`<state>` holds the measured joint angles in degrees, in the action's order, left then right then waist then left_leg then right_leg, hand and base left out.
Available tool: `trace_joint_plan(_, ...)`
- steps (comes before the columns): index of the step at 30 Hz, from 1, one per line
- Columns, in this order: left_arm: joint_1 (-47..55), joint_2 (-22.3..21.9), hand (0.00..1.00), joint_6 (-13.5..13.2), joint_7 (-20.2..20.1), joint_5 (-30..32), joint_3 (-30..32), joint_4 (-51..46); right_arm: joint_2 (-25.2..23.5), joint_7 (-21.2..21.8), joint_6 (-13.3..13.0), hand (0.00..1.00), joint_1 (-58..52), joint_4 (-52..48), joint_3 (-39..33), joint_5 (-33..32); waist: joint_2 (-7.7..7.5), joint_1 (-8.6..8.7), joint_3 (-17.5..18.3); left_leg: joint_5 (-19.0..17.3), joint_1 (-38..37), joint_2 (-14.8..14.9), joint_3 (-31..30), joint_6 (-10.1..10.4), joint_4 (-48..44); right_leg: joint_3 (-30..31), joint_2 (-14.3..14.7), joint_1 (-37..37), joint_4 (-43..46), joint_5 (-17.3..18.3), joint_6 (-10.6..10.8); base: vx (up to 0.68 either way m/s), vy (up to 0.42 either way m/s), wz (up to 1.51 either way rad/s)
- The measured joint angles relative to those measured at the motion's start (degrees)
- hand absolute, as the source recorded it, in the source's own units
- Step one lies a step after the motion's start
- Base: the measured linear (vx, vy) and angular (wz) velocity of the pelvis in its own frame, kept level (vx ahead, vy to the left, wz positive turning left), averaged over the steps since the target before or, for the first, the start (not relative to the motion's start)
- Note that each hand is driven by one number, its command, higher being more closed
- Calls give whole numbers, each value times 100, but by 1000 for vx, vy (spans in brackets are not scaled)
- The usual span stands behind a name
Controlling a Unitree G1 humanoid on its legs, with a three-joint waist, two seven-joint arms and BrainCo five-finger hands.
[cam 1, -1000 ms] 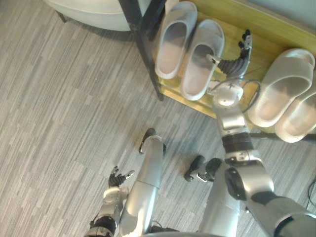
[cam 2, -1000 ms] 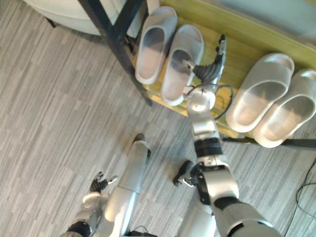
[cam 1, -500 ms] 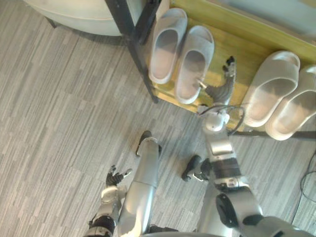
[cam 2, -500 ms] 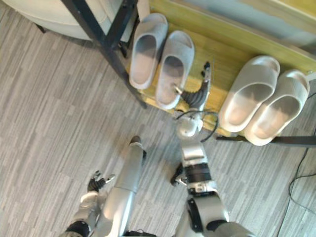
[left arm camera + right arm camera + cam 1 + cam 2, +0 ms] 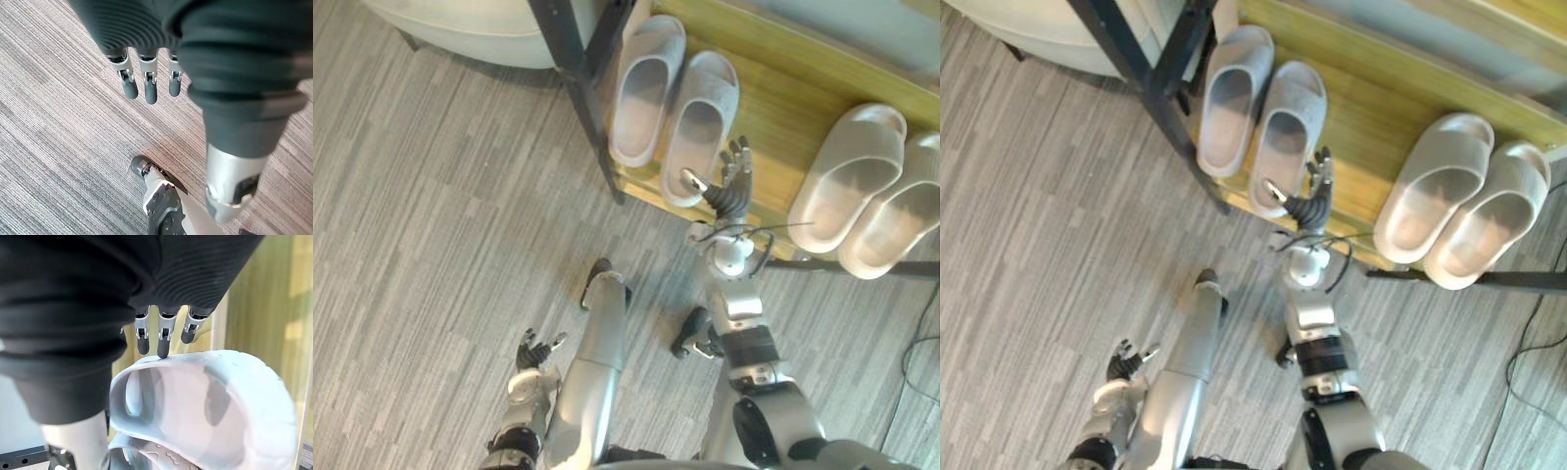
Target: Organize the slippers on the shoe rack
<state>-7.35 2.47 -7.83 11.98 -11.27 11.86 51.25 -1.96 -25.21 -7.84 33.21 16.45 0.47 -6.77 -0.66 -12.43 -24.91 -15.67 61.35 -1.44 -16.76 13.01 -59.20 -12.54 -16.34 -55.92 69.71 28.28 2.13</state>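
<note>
Grey slippers [image 5: 698,122] lie paired on the shoe rack [image 5: 783,98] just beside the right hand [image 5: 726,188], empty with fingers straight, probably to nudge them flush; the left hand [image 5: 530,351] hangs relaxed near the floor [image 5: 431,196].

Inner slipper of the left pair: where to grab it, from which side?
Likely the heel rim of the slipper, from the floor side: heel sits at the shelf's front edge, open toe points rearward. The open right hand is beside it.
</note>
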Motion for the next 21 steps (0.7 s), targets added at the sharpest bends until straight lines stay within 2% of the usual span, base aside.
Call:
trace_joint_plan(6, -9, -4, 0, -7, -2, -1, 1, 3, 34, -34, -68, 0, 488, 311, -145, -314, 15, -20, -9, -12, 82, -40, -66, -24, -31, -79, -46, -20, 12, 6, 5, -1, 28, 5)
trace_joint_plan(14, -48, -26, 0, -28, -5, -5, -11, 6, 349, -145, -54, 0, 909, 735, -515, -684, 65, -85, -36, -12, 123, -118, -135, -26, -42, -149, -117, -30, 95, 55, 2, -7, 15, 7)
trace_joint_plan(21, -82, -41, 0, -31, -88, -13, -57, 15, 661, -240, 112, 0, 1216, 1003, -707, -700, 111, -125, -60, -9, 125, -142, -151, -24, -44, -179, -162, -29, 169, 118, -33, -9, 13, 4)
